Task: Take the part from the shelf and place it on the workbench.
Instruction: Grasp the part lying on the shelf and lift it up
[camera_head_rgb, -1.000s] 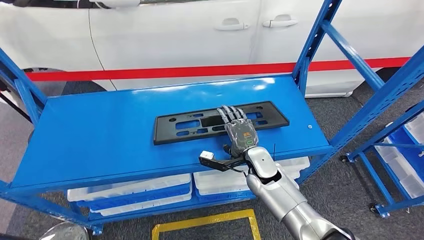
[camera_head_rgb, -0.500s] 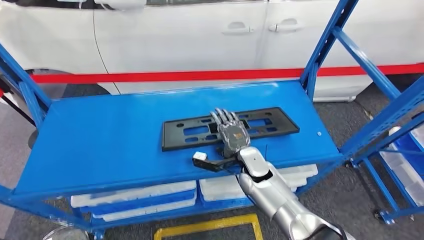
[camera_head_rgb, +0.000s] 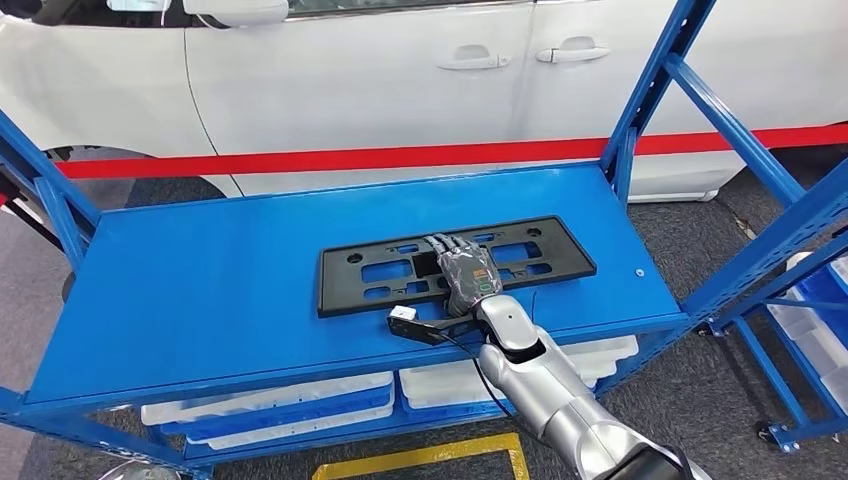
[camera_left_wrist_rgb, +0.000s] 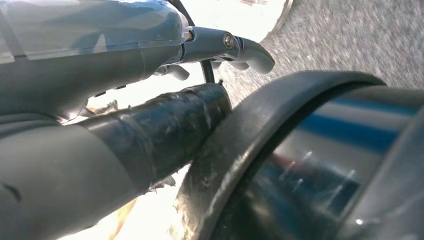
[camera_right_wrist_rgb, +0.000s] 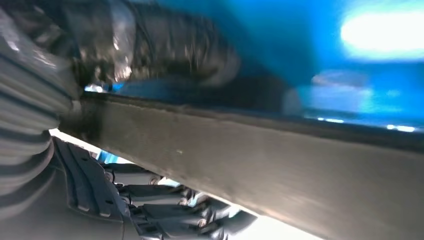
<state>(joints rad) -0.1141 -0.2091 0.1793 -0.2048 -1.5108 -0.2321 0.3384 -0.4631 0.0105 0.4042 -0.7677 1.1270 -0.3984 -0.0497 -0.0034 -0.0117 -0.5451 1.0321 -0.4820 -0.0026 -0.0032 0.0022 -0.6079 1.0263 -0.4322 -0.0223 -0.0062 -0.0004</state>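
The part (camera_head_rgb: 545, 250), a flat black plate frame with cut-outs, lies on the blue shelf board (camera_head_rgb: 200, 270) toward its right half. My right hand (camera_head_rgb: 465, 272) rests over the middle of its near edge, fingers stretched across the top. In the right wrist view the part's edge (camera_right_wrist_rgb: 250, 155) runs between the thumb (camera_right_wrist_rgb: 165, 45) on the shelf side and the fingers (camera_right_wrist_rgb: 165, 200) on the other side, so the hand clasps it. In the left wrist view, my left hand (camera_left_wrist_rgb: 125, 55) hangs with its fingers stretched out and holds nothing.
Blue shelf uprights and braces (camera_head_rgb: 650, 90) rise at the right, another post (camera_head_rgb: 45, 190) at the left. White bins (camera_head_rgb: 270, 400) sit on the level below. A white car (camera_head_rgb: 350, 80) with a red stripe stands behind. A second rack (camera_head_rgb: 810, 310) is at the far right.
The view has shifted slightly. My right hand has closed in on the part's near edge.
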